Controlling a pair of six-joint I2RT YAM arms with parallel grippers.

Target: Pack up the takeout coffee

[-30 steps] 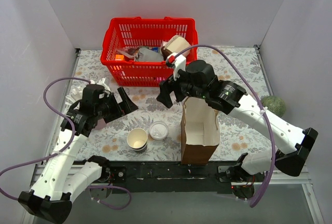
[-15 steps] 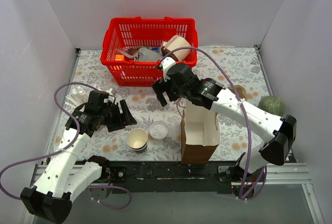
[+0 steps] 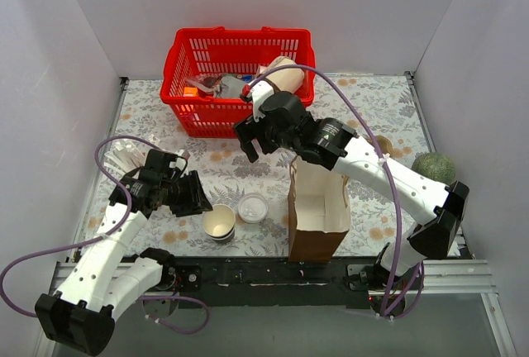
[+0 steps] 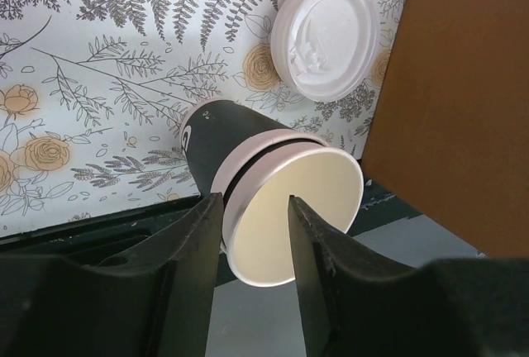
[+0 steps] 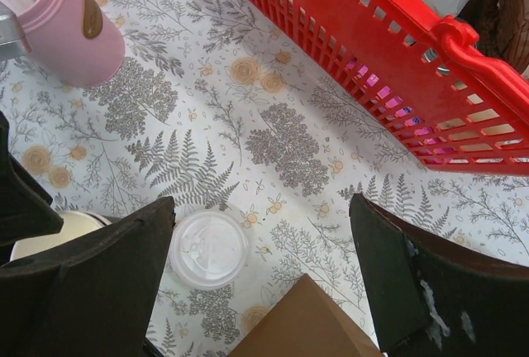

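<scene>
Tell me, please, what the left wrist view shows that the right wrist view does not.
Only the left wrist view shows the dark outer wall of the lidless cup. Only the right wrist view shows the pink cup, the red basket and the right fingers. Both show the loose white lid, the brown paper bag, the floral tablecloth and the cup's pale rim.

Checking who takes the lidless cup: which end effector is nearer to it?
Left. The left end effector is right at the cup, whose rim shows between its fingers in the wrist view; the right end effector hangs well beyond it, toward the basket.
</scene>
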